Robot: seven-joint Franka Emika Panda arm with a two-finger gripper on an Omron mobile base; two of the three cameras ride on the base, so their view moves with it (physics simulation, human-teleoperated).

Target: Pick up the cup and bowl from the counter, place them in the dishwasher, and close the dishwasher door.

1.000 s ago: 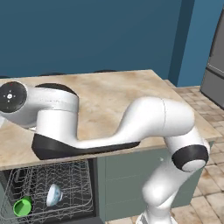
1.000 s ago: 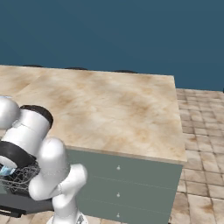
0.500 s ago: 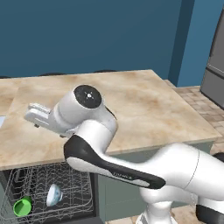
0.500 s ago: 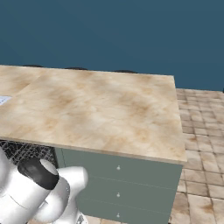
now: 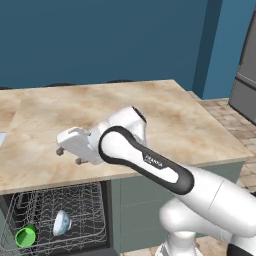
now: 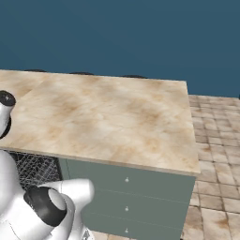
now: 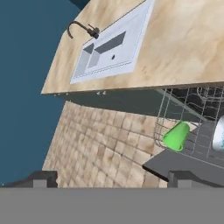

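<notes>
The green cup [image 5: 25, 236] lies on its side in the dishwasher's wire rack [image 5: 75, 200], below the counter [image 5: 165, 115]. The pale bowl [image 5: 61, 222] stands on edge just right of it. My gripper [image 5: 69, 156] hangs open and holds nothing, over the counter's front edge above the rack. In the hand view the gripper [image 7: 113, 179] looks down past the counter edge at the cup [image 7: 176, 136] in the rack [image 7: 188, 109], with the bowl [image 7: 218, 133] cut off at the right edge. The dark dishwasher door [image 7: 168, 164] lies open under the rack.
A sink [image 7: 111, 48] with a dark faucet [image 7: 81, 28] is set in the counter beyond the dishwasher. Grey-green drawers [image 6: 126, 192] stand to the right of the rack [image 6: 33, 168]. Tiled floor [image 6: 215, 164] stretches to the right, and a steel fridge [image 5: 245, 80] stands far right.
The arm has swung right from above the counter's left side. The hand now sits at counter-edge height instead of farther left above the counter. The jaws stayed open, and cup and bowl have not moved.
</notes>
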